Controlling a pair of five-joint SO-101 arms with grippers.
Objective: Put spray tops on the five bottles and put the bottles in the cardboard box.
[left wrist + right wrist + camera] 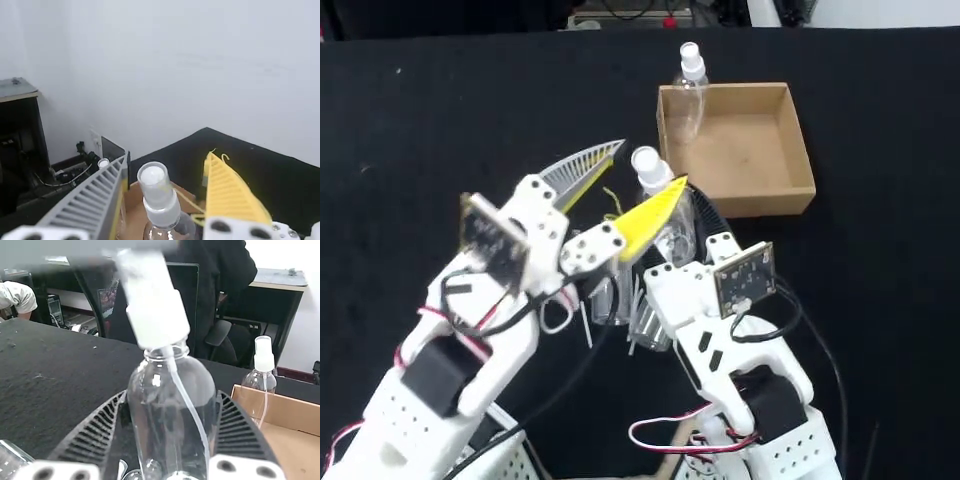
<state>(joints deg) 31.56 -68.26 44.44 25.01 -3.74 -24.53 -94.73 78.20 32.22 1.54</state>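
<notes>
Bottle [161,371] stands upright, clamped in the right gripper [171,396], likely steadied so the left gripper [166,161], jaws wide astride the spray top [157,194], can seat it.

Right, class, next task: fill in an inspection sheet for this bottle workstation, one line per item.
Surface: black-covered table.
Job's things: cardboard box open; one topped bottle at its far corner; held bottle upright with spray top on; more clear bottles under the arms.
Clutter: nothing seen.
End effectors: right end effector shut on the held bottle; left end effector open around its spray top.
Cables: red and white wires and black cable near the arm bases.
Surroundings: office chair, desk, white wall.
</notes>
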